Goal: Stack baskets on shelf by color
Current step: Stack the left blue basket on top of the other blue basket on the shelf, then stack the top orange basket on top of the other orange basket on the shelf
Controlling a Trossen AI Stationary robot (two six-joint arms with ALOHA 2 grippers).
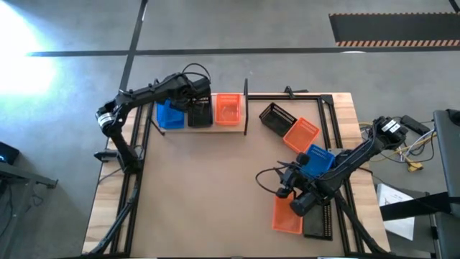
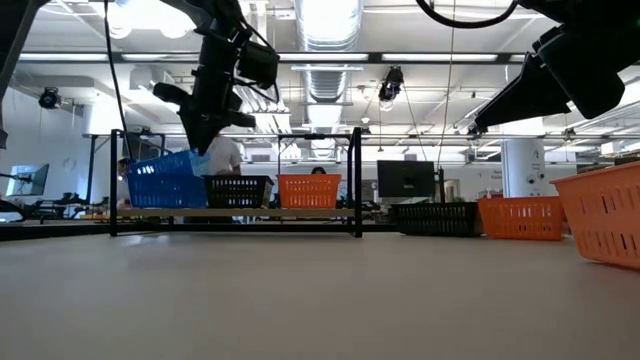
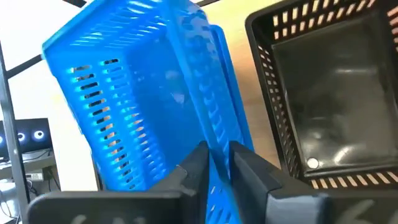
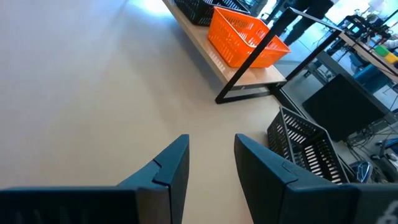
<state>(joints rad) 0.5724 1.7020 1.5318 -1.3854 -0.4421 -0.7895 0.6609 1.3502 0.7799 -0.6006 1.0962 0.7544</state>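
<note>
On the shelf (image 2: 250, 212), a blue basket (image 1: 170, 115) stands at the left end, with a black basket (image 1: 200, 114) and an orange basket (image 1: 228, 109) resting on their bottoms beside it. My left gripper (image 3: 216, 155) is above the shelf, shut on the blue basket (image 3: 143, 93). My right gripper (image 4: 211, 149) is open and hovers over bare tabletop near the right side (image 1: 284, 188). On the table's right lie a black basket (image 1: 277, 117), an orange one (image 1: 300, 134), a blue one (image 1: 316, 160), another orange one (image 1: 287, 214) and another black one (image 1: 318, 219). My left gripper pinches the blue basket's side wall (image 3: 219, 127), the one facing the black basket (image 3: 323, 93). One finger is inside the basket and one outside, coming from above and pointing down. The basket (image 2: 165, 180) sits tilted at shelf level. Whether its bottom touches the board I cannot tell.
Black metal uprights (image 2: 357, 180) frame the shelf, and one stands just right of the orange basket (image 2: 310, 190). The middle and near-left tabletop (image 1: 208, 187) is bare. Cables trail from the right arm (image 1: 269, 180). A monitor and people show in the room behind.
</note>
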